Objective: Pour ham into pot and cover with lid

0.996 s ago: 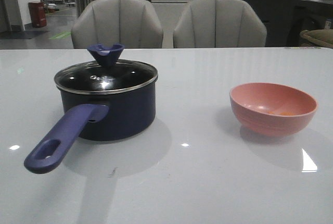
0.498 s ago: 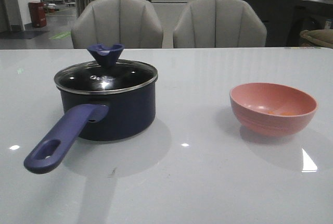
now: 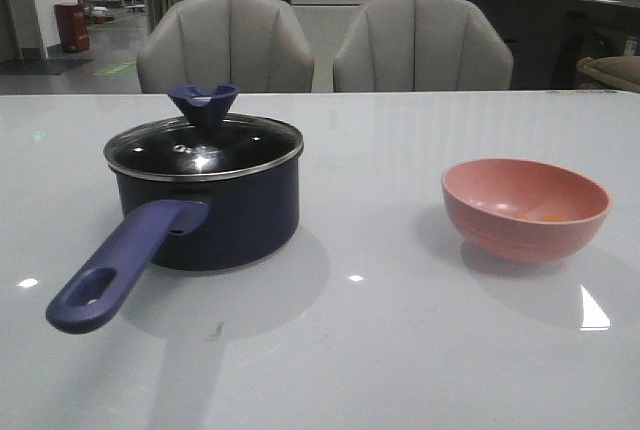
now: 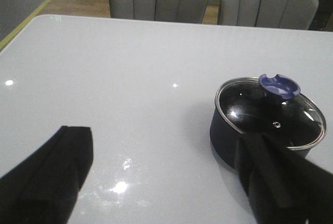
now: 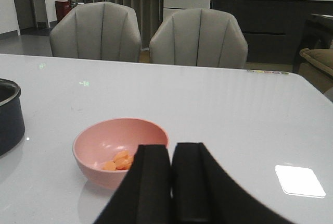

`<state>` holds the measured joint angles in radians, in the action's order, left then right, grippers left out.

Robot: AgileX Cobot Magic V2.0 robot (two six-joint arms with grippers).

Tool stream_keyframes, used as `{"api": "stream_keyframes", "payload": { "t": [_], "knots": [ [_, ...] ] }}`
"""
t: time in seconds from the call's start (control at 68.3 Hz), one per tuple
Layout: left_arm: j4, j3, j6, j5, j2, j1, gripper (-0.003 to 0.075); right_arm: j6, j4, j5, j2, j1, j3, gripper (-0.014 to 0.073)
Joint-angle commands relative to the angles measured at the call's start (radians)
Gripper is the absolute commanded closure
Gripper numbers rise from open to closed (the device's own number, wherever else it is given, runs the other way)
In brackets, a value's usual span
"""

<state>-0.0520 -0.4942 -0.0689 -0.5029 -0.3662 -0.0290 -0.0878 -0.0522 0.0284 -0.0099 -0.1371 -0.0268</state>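
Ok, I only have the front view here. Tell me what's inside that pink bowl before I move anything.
Observer: The right wrist view looks down into the pink bowl: a small heap of orange ham slices lies at its bottom.
Operator: Give me the right gripper's state.
Observer: The right gripper has its fingers pressed together, holding nothing, on the near side of the bowl.
Operator: Now the left one.
Observer: The left gripper is open, fingers spread wide. The pot sits beyond it, the lid resting on its rim.
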Motion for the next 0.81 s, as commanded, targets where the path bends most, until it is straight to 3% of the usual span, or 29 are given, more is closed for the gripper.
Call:
{"api": "stream_keyframes", "payload": {
  "t": [0.0, 0.571, 0.791],
  "knots": [
    [-0.008, -0.092, -0.005, 0.036, -0.105, -0.007, 0.0071, 0.007, -0.009, -0.088, -0.021, 0.008, 0.005, 0.0448],
    [-0.004, -0.592, -0.003, -0.275, -0.782, -0.012, 0.0085, 0.007, -0.009, -0.088, -0.021, 0.008, 0.005, 0.0448],
    [-0.023, -0.833, -0.027, -0.389, -1.009, -0.121, 0.0085, 0.007, -0.009, -0.088, -0.021, 0.008, 0.005, 0.0448]
  ]
}}
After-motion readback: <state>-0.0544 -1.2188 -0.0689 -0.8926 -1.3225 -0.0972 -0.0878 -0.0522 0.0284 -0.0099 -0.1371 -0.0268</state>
